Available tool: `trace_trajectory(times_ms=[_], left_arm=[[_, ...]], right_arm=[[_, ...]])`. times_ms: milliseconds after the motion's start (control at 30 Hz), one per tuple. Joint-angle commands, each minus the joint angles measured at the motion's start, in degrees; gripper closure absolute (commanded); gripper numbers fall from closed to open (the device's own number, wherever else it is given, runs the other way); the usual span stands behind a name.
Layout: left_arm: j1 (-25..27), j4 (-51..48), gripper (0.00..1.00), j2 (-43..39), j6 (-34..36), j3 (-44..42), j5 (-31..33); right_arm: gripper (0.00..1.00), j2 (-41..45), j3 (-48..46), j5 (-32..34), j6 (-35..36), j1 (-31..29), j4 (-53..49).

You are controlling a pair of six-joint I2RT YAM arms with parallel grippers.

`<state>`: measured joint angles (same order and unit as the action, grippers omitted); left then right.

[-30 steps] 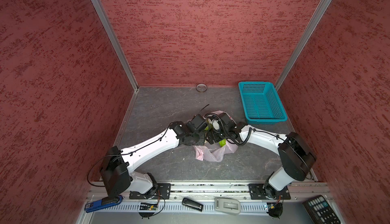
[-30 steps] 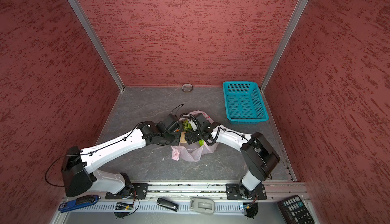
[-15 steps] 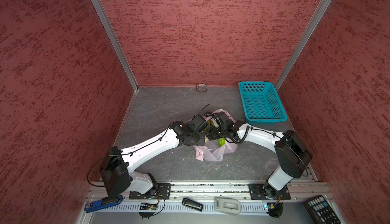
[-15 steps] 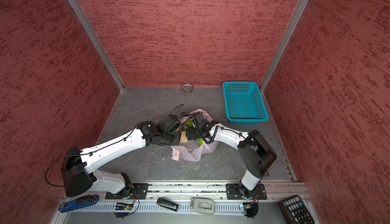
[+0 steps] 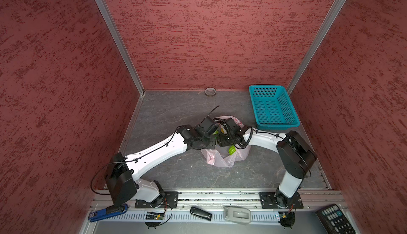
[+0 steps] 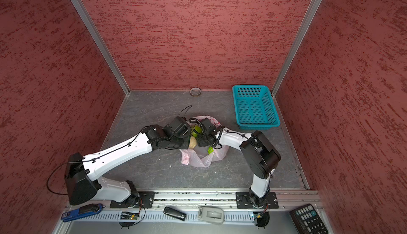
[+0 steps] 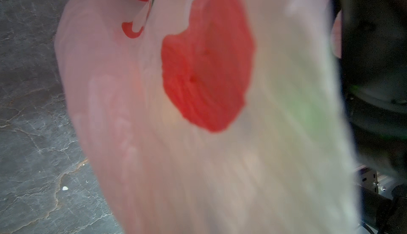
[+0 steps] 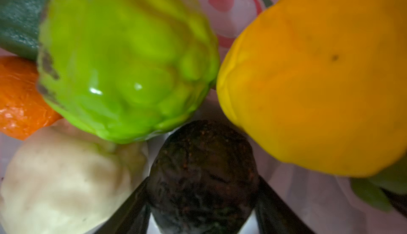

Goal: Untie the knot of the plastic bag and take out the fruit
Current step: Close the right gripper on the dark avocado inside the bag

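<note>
Plastic bag [image 5: 222, 161]: 1. Fruit seen inside it, right wrist view: 6. That's 1 bright green bumpy fruit [image 8: 127, 63], 1 yellow fruit [image 8: 319, 85], 1 orange fruit [image 8: 19, 102], 1 beige fruit [image 8: 61, 182], 1 blackish fruit [image 8: 202, 177], 1 dark green fruit [image 8: 17, 17]. Plus 1 green bit [image 8: 372, 193] at the edge, kind unclear. Teal basket [image 5: 278, 125]: 1. Tape roll [image 5: 210, 91]: 1.
</note>
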<state>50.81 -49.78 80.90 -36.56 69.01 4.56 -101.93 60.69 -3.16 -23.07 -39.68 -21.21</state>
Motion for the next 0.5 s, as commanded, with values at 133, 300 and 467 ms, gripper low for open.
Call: trace_trajectory(times_ms=[133,300,467], left_arm=[[0.3,1.5,1.00,0.3,0.2,-0.5,-0.3],[0.2,1.9,1.00,0.4,-0.2,-0.5,-0.2],[-0.3,2.1,1.00,0.5,-1.5,-0.3,-0.3]], right_arm=[[0.45,1.4,-0.7,-0.2,1.0,0.0,0.9],[0.54,3.2,-1.4,-3.2,2.7,-0.1,0.9],[0.56,7.1,-2.8,-7.9,5.1,-0.5,0.6]])
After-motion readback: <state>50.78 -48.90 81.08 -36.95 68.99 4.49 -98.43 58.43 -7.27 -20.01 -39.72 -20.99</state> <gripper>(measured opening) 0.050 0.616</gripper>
